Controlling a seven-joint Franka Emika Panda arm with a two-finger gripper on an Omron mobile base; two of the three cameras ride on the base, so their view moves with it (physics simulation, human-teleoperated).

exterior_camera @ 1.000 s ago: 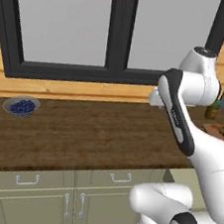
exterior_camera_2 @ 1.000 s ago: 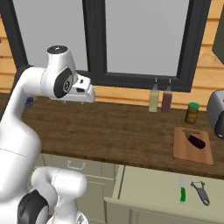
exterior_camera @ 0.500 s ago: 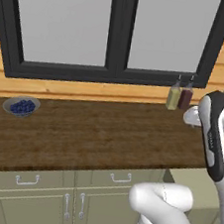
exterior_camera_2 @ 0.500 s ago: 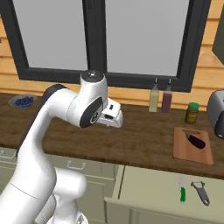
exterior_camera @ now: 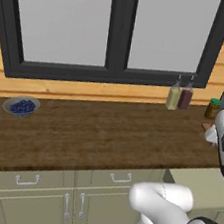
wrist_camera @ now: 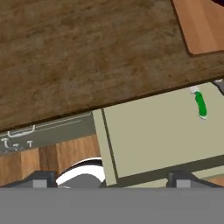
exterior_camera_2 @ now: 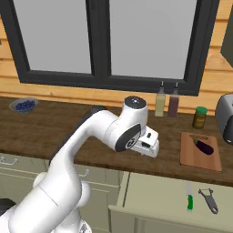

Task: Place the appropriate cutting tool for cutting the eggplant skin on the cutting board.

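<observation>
A small, elongated dark purple eggplant (exterior_camera_2: pixel 203 145) lies on a flat, reddish-brown rectangular wooden cutting board (exterior_camera_2: pixel 200 159), which rests on the dark wood desk (exterior_camera_2: pixel 68 127) at its right end, just in front of a green-lidded jar (exterior_camera_2: pixel 199 117) and beside a silver toaster (exterior_camera_2: pixel 225 118). Below the board, a pale open drawer (exterior_camera_2: pixel 159 195) holds a green-handled knife (exterior_camera_2: pixel 189 200) and, just to its right, a grey metal peeler (exterior_camera_2: pixel 208 199); the peeler looks like the fitting tool for the skin. Over the last second the white arm has swung from high at the left, near the window, down and across toward the right, so the gripper (exterior_camera_2: pixel 150 144) now hangs over the desk's front edge, left of the board and up and to the left of the drawer's tools. In the hand view the green-handled knife (wrist_camera: pixel 200 104) and a corner of the cutting board (wrist_camera: pixel 203 26) appear ahead. This suggests the reach toward the drawer is under way, with nothing picked up yet. The gripper's fingers are wide apart.
</observation>
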